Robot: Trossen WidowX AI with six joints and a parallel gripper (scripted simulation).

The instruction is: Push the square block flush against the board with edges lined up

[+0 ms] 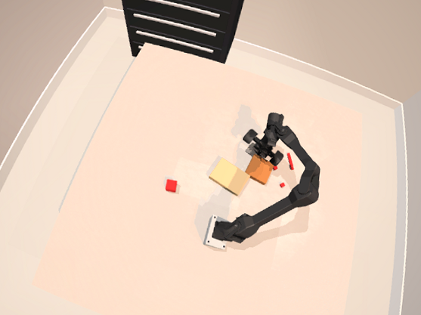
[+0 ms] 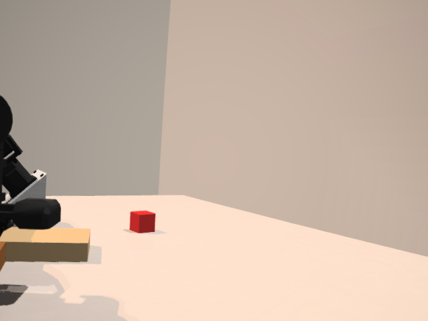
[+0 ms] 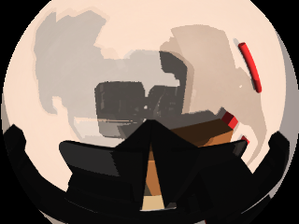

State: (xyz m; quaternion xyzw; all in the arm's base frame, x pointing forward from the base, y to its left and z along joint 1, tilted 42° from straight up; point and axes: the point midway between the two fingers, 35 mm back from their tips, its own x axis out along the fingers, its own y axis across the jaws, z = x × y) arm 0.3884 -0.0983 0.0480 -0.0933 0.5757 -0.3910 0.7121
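The orange square block (image 1: 259, 171) (image 2: 1, 257) (image 3: 219, 139) lies flat on the table. The pale yellow board (image 1: 228, 175) (image 2: 46, 251) lies flat beside it; a strip of the board (image 3: 152, 203) shows between the fingers in the wrist view. The board's right corner is at the block's lower left side in the top view, and their sides stand at an angle to each other. I cannot tell whether they touch. My gripper (image 1: 264, 156) (image 3: 149, 123) is shut and empty, at the block's far edge. The fingers hide part of that edge; contact is unclear.
A small red cube (image 1: 275, 167) (image 3: 230, 119) is by the block's right corner, and another (image 1: 282, 185) lies farther right. A red rod (image 1: 290, 161) (image 3: 250, 67) lies beyond them. A larger red cube (image 1: 171, 186) (image 2: 142, 221) stands left of the board. The arm's base is in front.
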